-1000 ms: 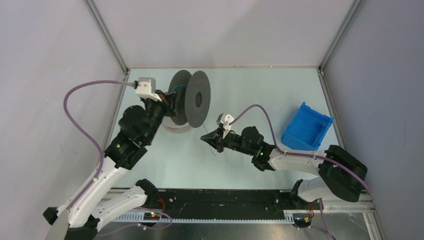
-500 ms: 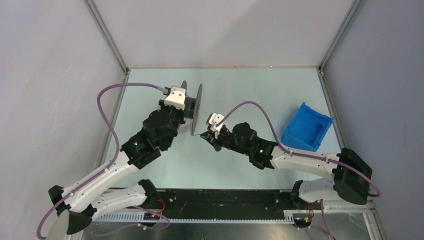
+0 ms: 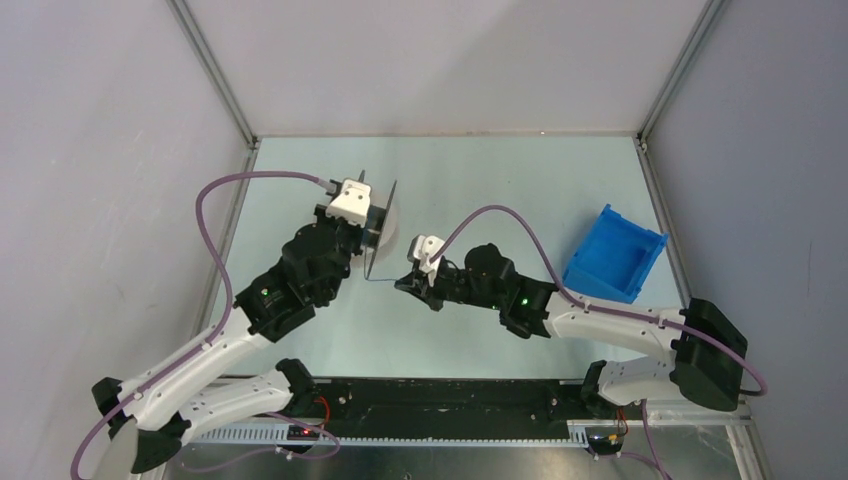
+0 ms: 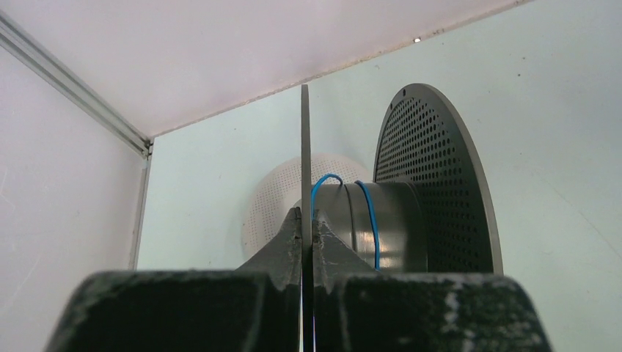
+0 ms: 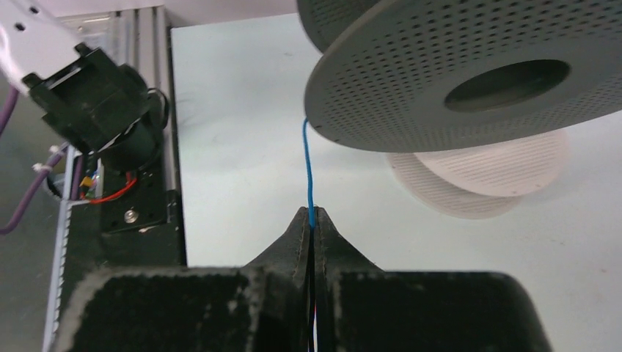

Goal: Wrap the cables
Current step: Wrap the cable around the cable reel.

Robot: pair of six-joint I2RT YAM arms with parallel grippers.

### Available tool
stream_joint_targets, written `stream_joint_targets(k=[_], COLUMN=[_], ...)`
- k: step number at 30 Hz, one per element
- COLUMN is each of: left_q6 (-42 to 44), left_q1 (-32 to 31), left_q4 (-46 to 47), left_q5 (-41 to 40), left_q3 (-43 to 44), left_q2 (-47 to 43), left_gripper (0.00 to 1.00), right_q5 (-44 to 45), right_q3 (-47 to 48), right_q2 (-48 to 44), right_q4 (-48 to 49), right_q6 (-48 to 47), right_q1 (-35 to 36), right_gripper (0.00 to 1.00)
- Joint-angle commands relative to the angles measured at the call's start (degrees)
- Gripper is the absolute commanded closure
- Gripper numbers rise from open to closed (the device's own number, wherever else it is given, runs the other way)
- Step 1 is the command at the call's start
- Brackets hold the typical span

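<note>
**Top view.** The left arm reaches from the near left corner to the middle of the pale worktop [image 3: 500,180]. Its left pincer [image 3: 374,226] is at a grey spool [image 3: 378,240], which shows edge-on here, its flanges no more than thin dark lines. A white spool [image 3: 389,228] shows partly behind it. The right arm stretches in low from the right, and the right pincer [image 3: 401,282] sits just right of the grey spool's near end. A short run of blue cable [image 3: 383,280] goes between that end and the pincer tips. A blue bin [image 3: 613,255] stands well apart on the right. How either pincer stands cannot be told from this height.

**Left wrist.** The left pincer [image 4: 306,221] is pressed together on the near flange of the grey spool [image 4: 438,183], which rises edge-on between the two fingers. The far flange is a perforated disc. The blue cable [image 4: 366,213] lies in a few loose turns round the hub, close to the gripped flange. The white spool [image 4: 273,202] lies on the worktop behind.

**Right wrist.** The right pincer [image 5: 313,220] is pressed together, pinching the blue cable [image 5: 308,169] at its very tips. From there the cable runs straight and taut to the rim of the grey spool [image 5: 411,95], where it passes out of sight. The flange's perforated face and centre hole are turned toward the camera. The white spool [image 5: 491,172] lies flat on the worktop under it. A dark rail with wiring runs along the worktop's edge at the left. A reddish cable can be made out in that wiring.
</note>
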Motion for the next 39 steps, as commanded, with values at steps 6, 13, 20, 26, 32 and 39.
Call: stream_joint_targets(k=[6,13,20,26,32,39], left_q6=[3.07,2.16,1.83,3.68,11.28,15.34], left_q1=[0.26,0.27,0.29,0.28,0.25,0.26], left_q4=[0.51,-0.48,-1.09,-1.12,-0.99,-1.05], left_q5=[-2.0,-1.15,-0.75,0.8,9.36,15.76], left_q3=[1.8,2.79,2.9,2.35,-1.16,-3.67], left_q2=[-0.37,-0.08,0.01,-0.03,-1.96,-3.81], left_gripper=[1.0,1.0,1.0,1.0,1.0,1.0], right_q5=[-1.17,-3.51,-3.49,-4.43,-0.8,0.27], right_q3=[2.35,2.35,2.35,2.35,6.18,11.6], right_q2=[-0.56,-0.69,-1.15,-2.47,-3.37,-0.32], right_q4=[-0.34,0.17,-0.27,3.11,7.24,7.13], right_q6=[1.1,1.16,0.92,1.15,-0.01,1.64], right_q1=[1.35,1.4,1.27,1.13,-1.38,-5.67], right_gripper=[0.9,1.0,1.0,1.0,1.0,1.0])
